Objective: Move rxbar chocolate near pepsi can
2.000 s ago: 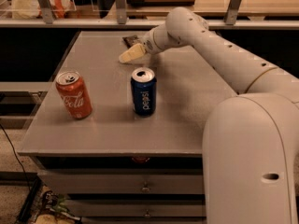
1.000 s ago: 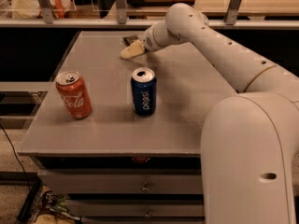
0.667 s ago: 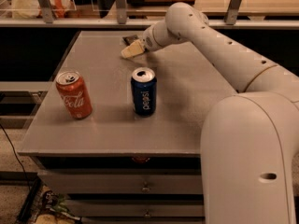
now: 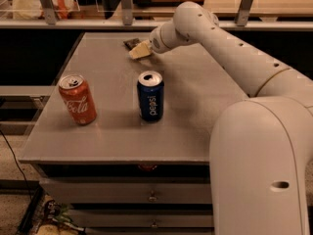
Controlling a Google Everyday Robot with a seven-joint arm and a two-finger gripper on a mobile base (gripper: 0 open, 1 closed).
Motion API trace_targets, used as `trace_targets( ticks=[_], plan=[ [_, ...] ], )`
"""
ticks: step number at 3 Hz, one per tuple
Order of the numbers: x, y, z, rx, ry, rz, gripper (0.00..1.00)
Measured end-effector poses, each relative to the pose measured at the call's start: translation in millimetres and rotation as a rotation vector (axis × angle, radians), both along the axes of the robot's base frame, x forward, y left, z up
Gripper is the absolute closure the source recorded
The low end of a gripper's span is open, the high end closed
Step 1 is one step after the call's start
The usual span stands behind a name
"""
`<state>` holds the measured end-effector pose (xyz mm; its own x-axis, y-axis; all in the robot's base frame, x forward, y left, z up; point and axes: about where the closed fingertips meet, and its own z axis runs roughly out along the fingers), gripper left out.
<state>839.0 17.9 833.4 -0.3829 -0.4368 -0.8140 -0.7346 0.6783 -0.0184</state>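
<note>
Gripper [image 4: 139, 50] on rxbar chocolate [image 4: 131, 43], 12 o'clock from pepsi can [image 4: 150, 96], likely lining up pickup; grip state can't tell.

Dim, warm light; soft shadows; end effector [image 4: 139, 51] at table [image 4: 195, 106] rear.

Cream pincer [image 4: 139, 51] by dark rxbar chocolate [image 4: 131, 43]
</note>
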Motion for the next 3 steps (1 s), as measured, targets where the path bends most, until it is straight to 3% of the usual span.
trace_targets(
  ticks=[3],
  plan=[
    [0.0, -0.1, 1.2, 0.000, 0.000, 0.000, 1.00]
  ],
)
